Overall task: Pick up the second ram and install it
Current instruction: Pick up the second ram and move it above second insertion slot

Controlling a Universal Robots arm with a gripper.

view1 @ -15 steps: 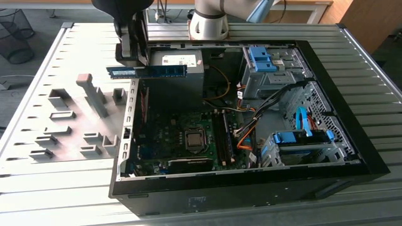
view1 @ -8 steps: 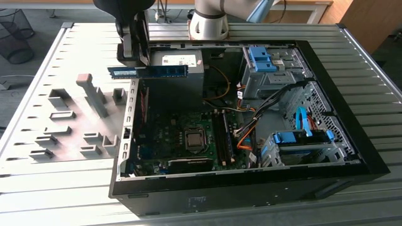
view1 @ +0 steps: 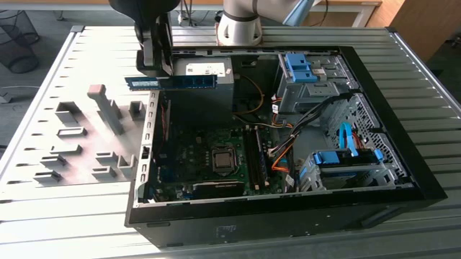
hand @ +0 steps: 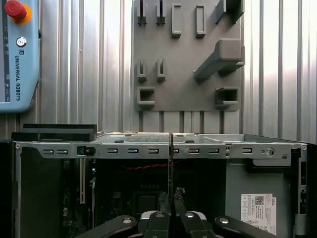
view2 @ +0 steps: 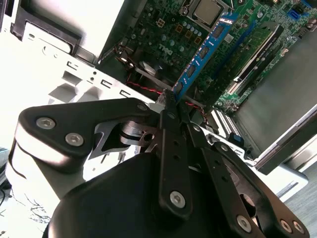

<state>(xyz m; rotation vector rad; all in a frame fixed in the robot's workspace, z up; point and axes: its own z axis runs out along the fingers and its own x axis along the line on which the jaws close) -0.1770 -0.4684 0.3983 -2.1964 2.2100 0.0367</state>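
Gripper [view1: 163, 74] is clamping the second ram [view1: 191, 81], fingers closed on the board's flat faces and biting nearer one end than mid-length, so more of the stick is sticking out towards the exterior view's right. Stick is hanging level and clear of everything, with its long axis running along the exterior view's left-right and crossing above the case wall [view1: 151, 124] on that view's left. In the second wrist view the ram [view2: 204, 52] is reaching away from the fingertips [view2: 168, 106] over the motherboard [view2: 168, 29]. In the first wrist view it is reading edge-on as a thin line [hand: 171, 163] above the gripper [hand: 171, 215], with the grey holder plate [hand: 183, 74] sitting beyond the wall. Memory slots [view1: 256, 156] are lying lower and off to the exterior view's right, well apart from the stick. Can't tell whether it's lined up with them. Arm [view1: 241, 21] is reaching in from the far side, tool pointing straight down.
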